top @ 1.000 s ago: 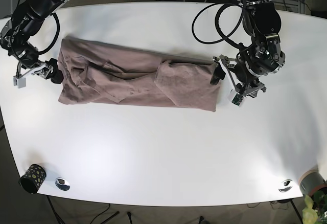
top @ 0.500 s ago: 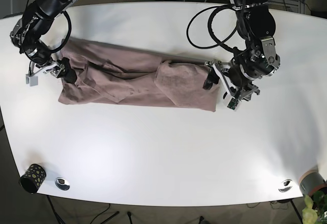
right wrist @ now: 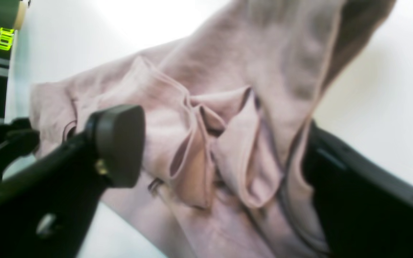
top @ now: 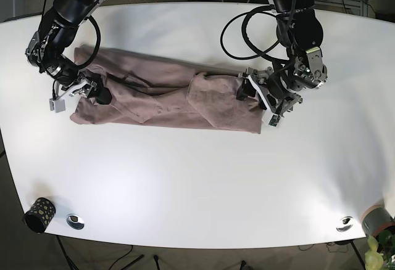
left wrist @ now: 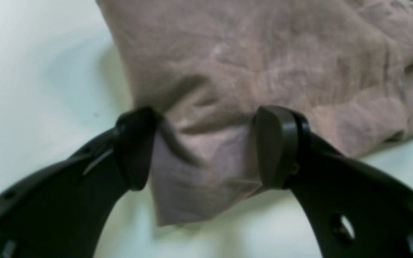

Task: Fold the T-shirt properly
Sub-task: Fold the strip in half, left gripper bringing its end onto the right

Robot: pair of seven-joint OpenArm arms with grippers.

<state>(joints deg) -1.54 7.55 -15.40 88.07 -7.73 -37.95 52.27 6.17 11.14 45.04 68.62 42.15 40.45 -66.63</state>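
Straddled T-shirt (top: pixel 163 99) ends mid-frame with left gripper (left wrist: pixel 206 147) and right gripper (right wrist: pixel 213 150), fingers apart, unclamped; best closed on every layer before lifting.

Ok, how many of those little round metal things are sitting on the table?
2. One metal disc sits near the front left corner beside the spotted cup; the other disc sits near the front right corner. None look hidden.

Both arms are matte black with rounded joint housings; the left arm (top: pixel 300 29) carries looping black cables beside its upper links. The left gripper (left wrist: pixel 206 147) has smooth, rounded black pads, one finger with an oval hole. The right gripper (right wrist: pixel 210 154) looks alike, with what seems a small screw.
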